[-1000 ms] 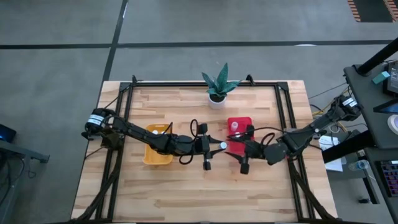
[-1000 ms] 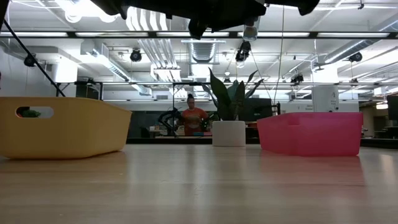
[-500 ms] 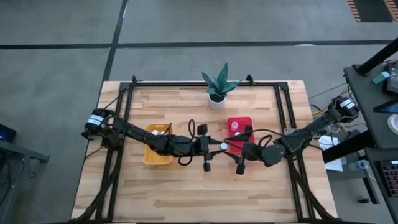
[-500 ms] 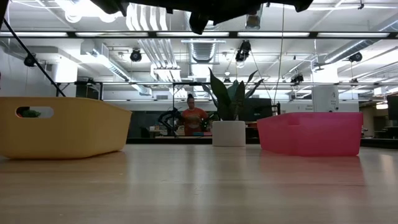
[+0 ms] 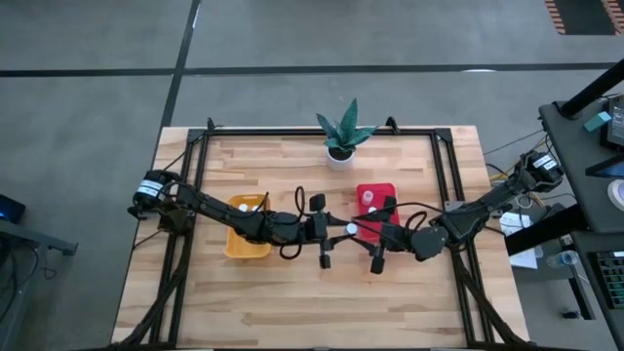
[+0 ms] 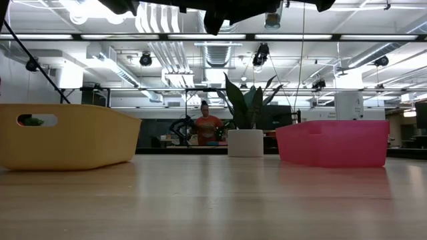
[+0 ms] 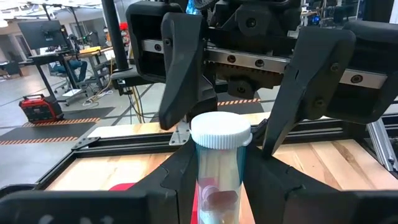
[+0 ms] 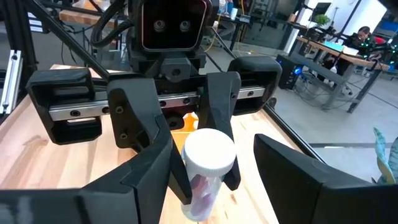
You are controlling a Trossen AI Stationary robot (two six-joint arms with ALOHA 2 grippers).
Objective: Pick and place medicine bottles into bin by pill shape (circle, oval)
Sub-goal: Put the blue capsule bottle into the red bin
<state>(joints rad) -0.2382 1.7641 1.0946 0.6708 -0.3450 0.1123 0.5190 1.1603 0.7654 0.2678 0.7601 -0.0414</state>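
Observation:
A clear medicine bottle (image 7: 219,180) with a white cap (image 5: 350,230) is in the air over the table's middle, between the yellow bin (image 5: 234,244) and the red bin (image 5: 388,187). My left gripper (image 5: 341,231) is shut on it. My right gripper (image 5: 363,235) faces it from the right, open. Its fingers (image 7: 184,68) stand on either side of the cap without touching. White-capped bottles lie in the red bin (image 5: 369,198) and in the yellow bin (image 5: 244,208). My left gripper pinches the bottle's clear body (image 7: 216,163) between its two fingers, below the cap. The fingers come level from the table's left and lie across the bottle. The bottle is lifted clear of the table, its cap (image 8: 209,152) pointing up.
A white plant pot (image 5: 340,152) with a green plant stands at the table's far edge, behind the bins. In the low view the yellow bin (image 6: 67,137) and the red bin (image 6: 333,143) rest on the wooden table top. People show in the room beyond.
My right gripper has moved a little toward the table's left, closer to the bottle's cap, staying open. The bottle in my left gripper has risen slightly, going nearly out of the top of the low view.

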